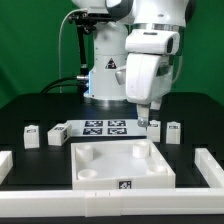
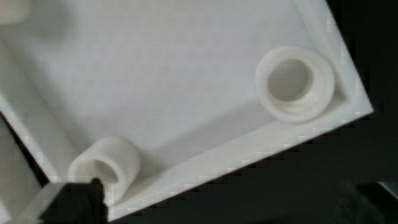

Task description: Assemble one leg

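The pincer hangs open and empty over the tabletop, near a corner hole. The leg stands upright on the counter, just beside the pincer and beyond the tabletop's far edge. Three similar posts are farther off.

The arm hung from above, its bulky white wrist directly over the jaws; the gripper pointed straight down; one dark finger showed in the wrist view; the jaws were wide open.
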